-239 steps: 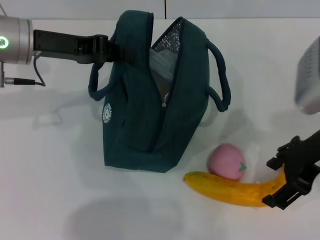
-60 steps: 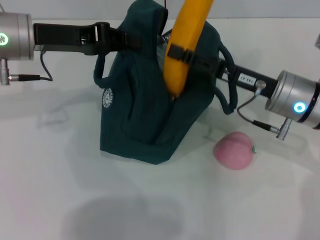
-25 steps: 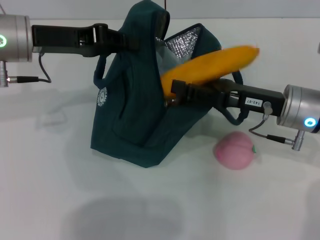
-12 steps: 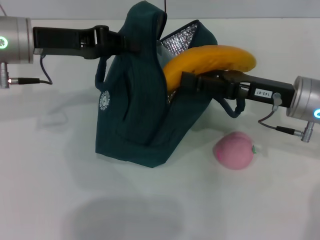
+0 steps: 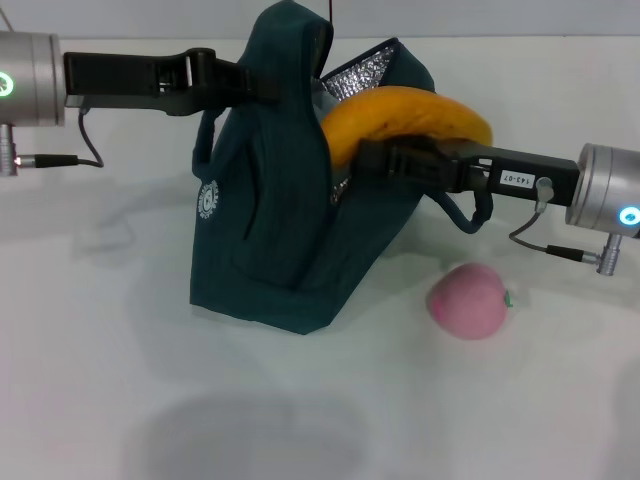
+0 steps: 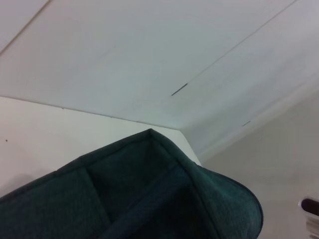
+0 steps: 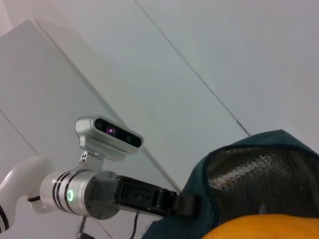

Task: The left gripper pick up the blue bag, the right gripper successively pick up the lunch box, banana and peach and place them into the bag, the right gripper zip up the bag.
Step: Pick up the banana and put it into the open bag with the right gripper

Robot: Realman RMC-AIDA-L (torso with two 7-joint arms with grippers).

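Observation:
The blue bag [image 5: 280, 220] stands mid-table with its zip open and silver foil lining [image 5: 365, 70] showing. My left gripper [image 5: 262, 85] is shut on the bag's top edge and holds it up; its wrist view shows the teal fabric [image 6: 149, 199] and the white wall above it. The banana [image 5: 410, 112] lies sideways across the bag's mouth, its left end inside the opening. My right gripper [image 5: 378, 160] is shut on the banana from the right. The peach [image 5: 468, 300] rests on the table right of the bag. The lunch box is hidden.
The white table [image 5: 120, 380] stretches in front and to the left of the bag. A bag handle loop [image 5: 465, 215] hangs under the right arm. The right wrist view shows the foil lining [image 7: 259, 179], the banana [image 7: 264, 230] and the left arm [image 7: 109, 191].
The banana has been lifted from the table, and its left end is now in the bag's mouth. The right arm has moved well left and up. The left gripper has kept its hold.

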